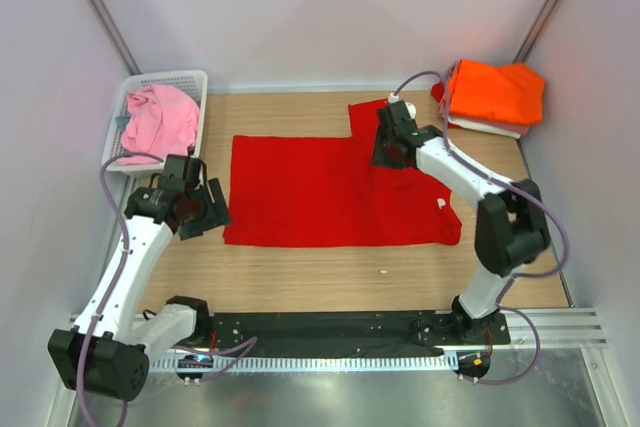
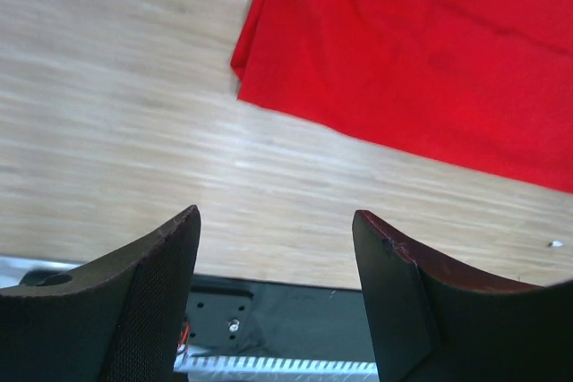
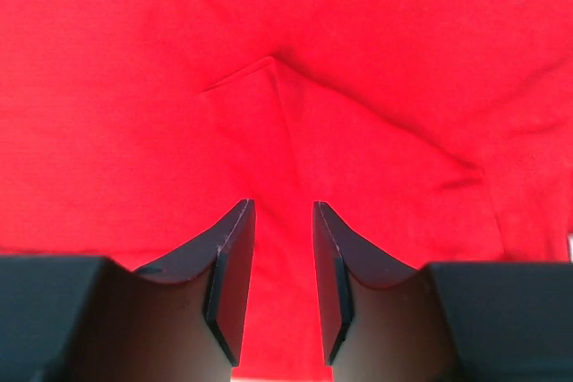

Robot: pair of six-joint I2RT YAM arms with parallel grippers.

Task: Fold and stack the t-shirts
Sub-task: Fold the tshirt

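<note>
A bright red t-shirt (image 1: 330, 192) lies spread flat in the middle of the wooden table, with a small white mark (image 1: 441, 204) near its right side. My left gripper (image 1: 205, 209) is open and empty, above bare wood just left of the shirt's near left corner (image 2: 240, 87). In the left wrist view the gripper (image 2: 277, 221) has wide-apart jaws. My right gripper (image 1: 390, 152) hovers over the shirt's far right part by the sleeve. In the right wrist view the gripper (image 3: 284, 207) has its jaws a little apart over a raised fold (image 3: 269, 60), with no cloth between them.
A folded orange t-shirt (image 1: 495, 92) lies on a white one (image 1: 490, 128) at the back right corner. A pink t-shirt (image 1: 160, 117) sits crumpled in a white basket (image 1: 165, 78) at the back left. Black base plate (image 1: 320, 332) runs along the near edge.
</note>
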